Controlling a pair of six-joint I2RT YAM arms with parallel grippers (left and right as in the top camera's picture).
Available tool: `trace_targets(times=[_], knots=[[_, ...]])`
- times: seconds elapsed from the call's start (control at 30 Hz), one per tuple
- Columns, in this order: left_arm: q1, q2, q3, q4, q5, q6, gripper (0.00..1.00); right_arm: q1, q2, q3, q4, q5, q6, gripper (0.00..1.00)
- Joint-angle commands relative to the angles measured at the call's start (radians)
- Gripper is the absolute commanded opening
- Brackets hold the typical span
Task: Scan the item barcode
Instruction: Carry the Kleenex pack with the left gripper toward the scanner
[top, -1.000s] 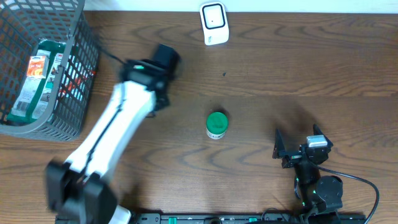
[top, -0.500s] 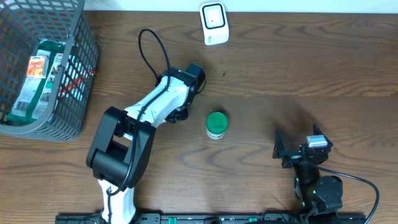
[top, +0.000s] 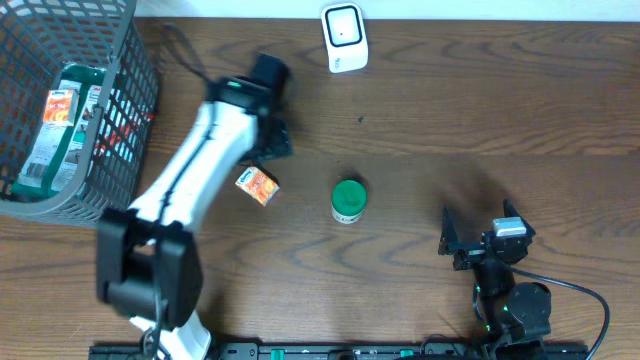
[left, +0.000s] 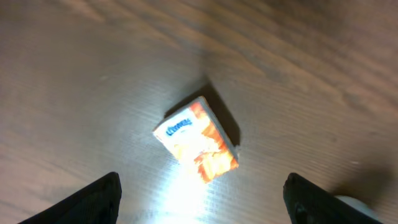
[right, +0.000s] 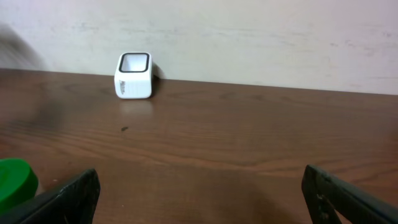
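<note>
Overhead: observing orange box (top: 258, 185) lying loose on the surface (top: 450, 110), just beside left fingers (top: 277, 143), near green-lidded jar (top: 348, 200), well apart from scanner (top: 343, 38).

Left wrist: finding left fingers (left: 102, 198) standing wide apart, gripping nothing, orange box (left: 198, 140) lying beyond them.

Right wrist: recording right fingers (right: 68, 196) spread apart, empty, facing scanner (right: 133, 75).

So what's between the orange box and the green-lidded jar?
Nothing: only bare table separates the orange box from the green-lidded jar, seen in the overhead view.
</note>
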Motion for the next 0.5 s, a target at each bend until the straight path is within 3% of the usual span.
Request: trace_targets(times=[0.0, 0.3, 0.47], knots=[[0.069, -0.006, -0.004, -0.034, 0.151, -0.021, 0.82, -0.004, 0.000, -0.001, -0.004, 0.009, 0.017, 0.99], [0.096, -0.004, -0.226, 0.052, 0.127, -0.036, 0.37, -0.004, 0.000, -0.001, -0.003, 0.010, 0.017, 0.99], [0.097, -0.003, -0.329, 0.193, 0.126, -0.061, 0.34, -0.004, 0.000, -0.001, -0.004, 0.010, 0.017, 0.99]])
